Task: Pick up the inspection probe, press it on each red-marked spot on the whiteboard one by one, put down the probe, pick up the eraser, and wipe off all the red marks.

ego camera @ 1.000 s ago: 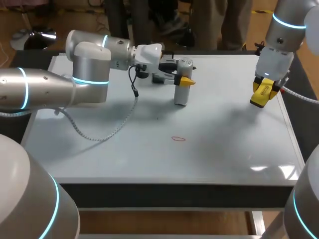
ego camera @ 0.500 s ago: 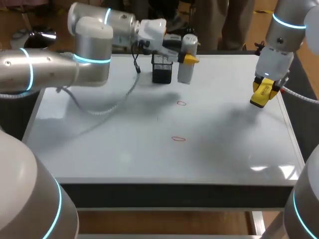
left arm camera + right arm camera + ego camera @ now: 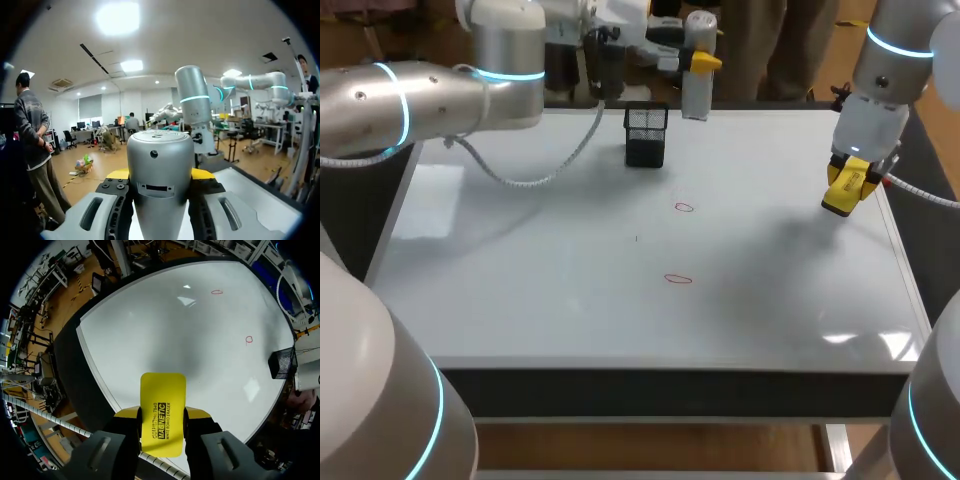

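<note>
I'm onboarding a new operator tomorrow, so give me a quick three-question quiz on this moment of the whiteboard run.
1. Fill in: the left tool is shut on the ____.
2. How many red marks show on the whiteboard? A) one B) two C) four
3. True or false: the right tool holds the yellow eraser above the whiteboard, off to the side of the marks.

Key: 1 inspection probe; 2 B; 3 true.

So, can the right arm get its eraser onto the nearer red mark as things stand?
Probably yes: bare whiteboard lies between the eraser and that mark, and the left arm with the probe is off at the far edge.
</note>
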Robot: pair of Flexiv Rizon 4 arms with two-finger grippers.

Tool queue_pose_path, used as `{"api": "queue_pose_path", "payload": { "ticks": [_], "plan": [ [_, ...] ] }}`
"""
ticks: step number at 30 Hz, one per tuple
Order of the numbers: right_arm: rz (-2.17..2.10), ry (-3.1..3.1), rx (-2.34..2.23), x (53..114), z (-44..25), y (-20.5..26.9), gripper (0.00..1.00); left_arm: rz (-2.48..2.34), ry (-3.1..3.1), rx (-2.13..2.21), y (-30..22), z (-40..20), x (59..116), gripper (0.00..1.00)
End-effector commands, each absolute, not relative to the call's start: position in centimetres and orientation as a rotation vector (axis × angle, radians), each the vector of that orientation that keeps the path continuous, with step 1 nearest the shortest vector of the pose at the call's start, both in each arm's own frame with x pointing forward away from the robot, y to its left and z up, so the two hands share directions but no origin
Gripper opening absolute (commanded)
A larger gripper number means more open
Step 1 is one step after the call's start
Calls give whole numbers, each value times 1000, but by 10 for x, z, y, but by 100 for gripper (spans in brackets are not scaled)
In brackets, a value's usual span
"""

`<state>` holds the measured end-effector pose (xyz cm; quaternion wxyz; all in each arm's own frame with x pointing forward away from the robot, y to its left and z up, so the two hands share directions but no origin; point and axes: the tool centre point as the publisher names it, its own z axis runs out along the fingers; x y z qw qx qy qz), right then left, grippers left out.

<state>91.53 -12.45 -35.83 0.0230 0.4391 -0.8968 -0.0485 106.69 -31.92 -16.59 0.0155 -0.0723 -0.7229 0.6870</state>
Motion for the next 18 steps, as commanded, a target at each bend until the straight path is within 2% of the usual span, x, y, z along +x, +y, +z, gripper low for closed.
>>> {"api": "queue_pose_path", "payload": {
  "ticks": [1, 18],
  "plan": [
    [-146, -2775, 1362, 916, -358, -125, 0, 2096, -2197, -274, -325, -161, 1086, 0],
    [-146, -2775, 1362, 916, -358, -125, 0, 2084, -2195, -211, -326, -169, 1111, 0]
  ]
}}
